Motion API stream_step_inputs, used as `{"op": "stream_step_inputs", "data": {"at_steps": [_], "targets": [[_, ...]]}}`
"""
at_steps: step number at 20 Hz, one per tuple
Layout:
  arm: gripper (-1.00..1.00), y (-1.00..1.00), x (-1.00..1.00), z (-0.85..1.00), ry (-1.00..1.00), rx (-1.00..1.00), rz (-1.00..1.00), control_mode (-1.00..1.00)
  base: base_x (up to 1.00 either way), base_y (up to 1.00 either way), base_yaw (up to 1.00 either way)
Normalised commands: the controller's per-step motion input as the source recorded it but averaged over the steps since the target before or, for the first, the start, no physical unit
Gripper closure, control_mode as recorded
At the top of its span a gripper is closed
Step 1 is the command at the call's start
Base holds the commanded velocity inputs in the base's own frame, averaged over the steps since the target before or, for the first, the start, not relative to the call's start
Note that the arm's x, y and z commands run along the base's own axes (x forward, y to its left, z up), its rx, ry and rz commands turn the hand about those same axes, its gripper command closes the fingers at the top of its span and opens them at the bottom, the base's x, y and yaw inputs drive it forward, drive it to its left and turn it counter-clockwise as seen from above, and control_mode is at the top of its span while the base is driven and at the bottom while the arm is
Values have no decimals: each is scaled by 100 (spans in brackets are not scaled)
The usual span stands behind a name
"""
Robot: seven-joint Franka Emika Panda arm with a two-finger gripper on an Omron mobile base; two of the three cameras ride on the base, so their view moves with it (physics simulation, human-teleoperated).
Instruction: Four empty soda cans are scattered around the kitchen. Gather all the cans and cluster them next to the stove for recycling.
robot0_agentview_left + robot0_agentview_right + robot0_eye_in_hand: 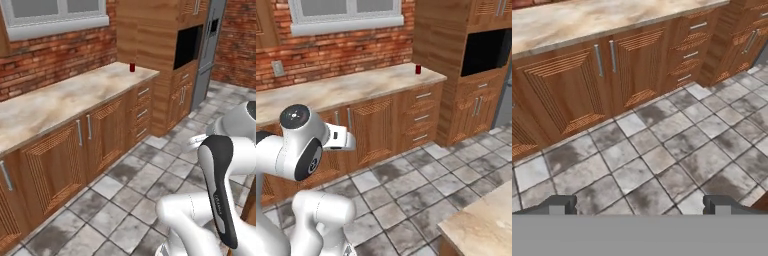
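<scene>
I see one soda can [132, 67] from here, small and red, standing upright on the far end of the long counter [60, 102]. It sits close to the tall wooden cabinet [150, 35] and near the brick wall [55, 60] behind it. In the right base view the same can [418, 69] stands at the far right end of the counter [331, 92], just before that tall cabinet [438, 35]. It is so small in both pictures that I cannot make out its top well. The white arm [301, 145] is folded up close to my base, far from the can. My gripper [641, 206] points down at the grey tile floor [662, 155], and its two dark fingertips [559, 205] stand wide apart with nothing between them, so the tool is let go and holds nothing. Past the tips I see the wooden cupboard doors [587, 80] under the counter, with thin silver handles, and a stack of drawers [689, 47] to their right. There is a window [348, 12] above the brick wall. A dark square opening [486, 50] is set in the tall cabinet, and a grey fridge [207, 45] stands beside it in the left base view. A corner of another light stone counter [486, 222] shows at the lower right of the right base view.
</scene>
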Motion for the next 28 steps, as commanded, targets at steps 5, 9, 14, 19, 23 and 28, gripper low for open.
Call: {"op": "stream_step_inputs", "data": {"at_steps": [5,9,14,19,23,28], "targets": [[-100,0,0,0,0,0,0,100,69,45,-20],[-100,0,0,0,0,0,0,100,62,21,-18],[-100,0,0,0,0,0,0,100,46,-1,-21],[-100,0,0,0,0,0,0,100,40,-5,-23],[-100,0,0,0,0,0,0,100,57,2,-20],[-100,0,0,0,0,0,0,100,62,7,-18]]}}
